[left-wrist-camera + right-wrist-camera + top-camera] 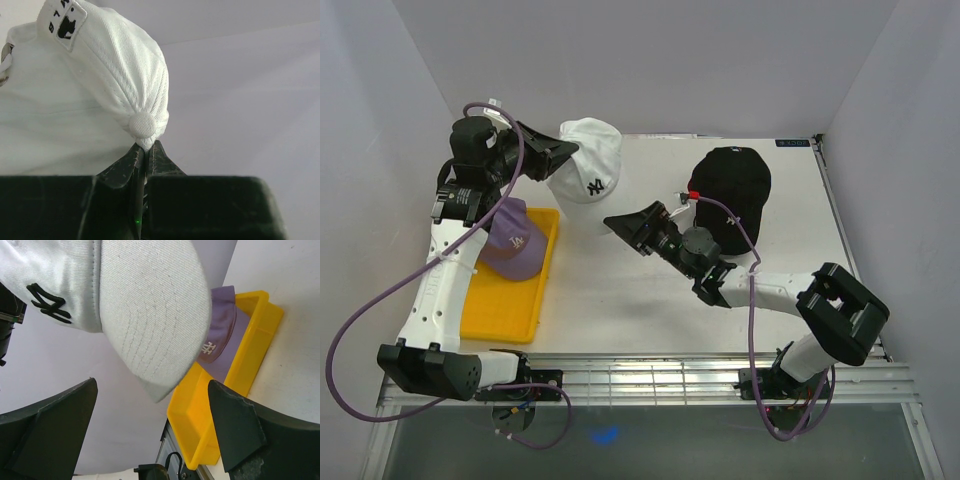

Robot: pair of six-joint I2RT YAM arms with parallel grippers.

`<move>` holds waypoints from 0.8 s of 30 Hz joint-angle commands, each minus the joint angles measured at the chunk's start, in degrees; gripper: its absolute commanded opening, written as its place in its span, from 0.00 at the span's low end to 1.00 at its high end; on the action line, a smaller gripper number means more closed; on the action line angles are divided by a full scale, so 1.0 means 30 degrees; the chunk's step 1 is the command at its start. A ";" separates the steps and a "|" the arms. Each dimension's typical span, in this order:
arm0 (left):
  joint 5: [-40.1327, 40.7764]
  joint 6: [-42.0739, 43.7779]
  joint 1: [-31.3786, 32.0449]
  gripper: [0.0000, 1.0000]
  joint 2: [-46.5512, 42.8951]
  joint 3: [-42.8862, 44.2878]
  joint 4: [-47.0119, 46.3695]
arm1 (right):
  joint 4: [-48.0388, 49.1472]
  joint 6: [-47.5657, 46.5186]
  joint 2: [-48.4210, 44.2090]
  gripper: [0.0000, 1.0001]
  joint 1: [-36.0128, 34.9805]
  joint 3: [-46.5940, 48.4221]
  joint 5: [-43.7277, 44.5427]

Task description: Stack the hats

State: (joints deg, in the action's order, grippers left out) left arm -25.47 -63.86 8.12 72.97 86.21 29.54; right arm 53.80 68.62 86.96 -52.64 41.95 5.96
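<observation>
My left gripper [563, 152] is shut on the crown of the white hat [588, 168] with the black NY and holds it off the table. The left wrist view shows the jaws [146, 147] pinching the fabric beside the top button of the white hat [100, 75]. The lavender hat [512, 240] lies in the yellow tray [505, 310]. At the right, the black hat [732, 188] rests on the table. My right gripper [620, 228] stands open just right of the white hat's brim [150, 315], whose tip hangs between the spread fingers [151, 382]. No red hat can be made out.
The yellow tray [250, 365] holds the lavender hat [222, 335] at the table's left edge. White walls enclose the back and both sides. A small red bit [694, 193] shows at the black hat's left edge. Purple cables trail along both arms.
</observation>
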 commanded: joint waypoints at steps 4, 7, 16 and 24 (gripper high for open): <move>0.0522 0.0075 0.0631 0.00 -0.0358 0.0589 -0.0588 | 0.2396 0.0183 0.0045 0.96 -0.0148 -0.0128 0.1090; 0.0815 0.0016 0.1245 0.00 -0.0212 0.0384 -0.0559 | 0.2778 0.0272 0.0484 0.96 -0.0119 0.0368 0.0975; 0.1343 -0.0102 0.2391 0.00 0.0110 0.0441 -0.0647 | 0.5321 0.1382 0.1482 0.94 -0.0119 -0.0184 0.1236; 0.1519 0.0044 0.2508 0.00 -0.0299 -0.0846 -0.0735 | 0.5681 0.0888 0.0547 0.87 -0.0119 -0.1092 0.1909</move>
State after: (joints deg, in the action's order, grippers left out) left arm -21.67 -63.92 15.40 74.04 84.77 28.95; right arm 66.48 72.18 91.18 -52.69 39.68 8.88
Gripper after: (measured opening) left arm 0.152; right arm 0.885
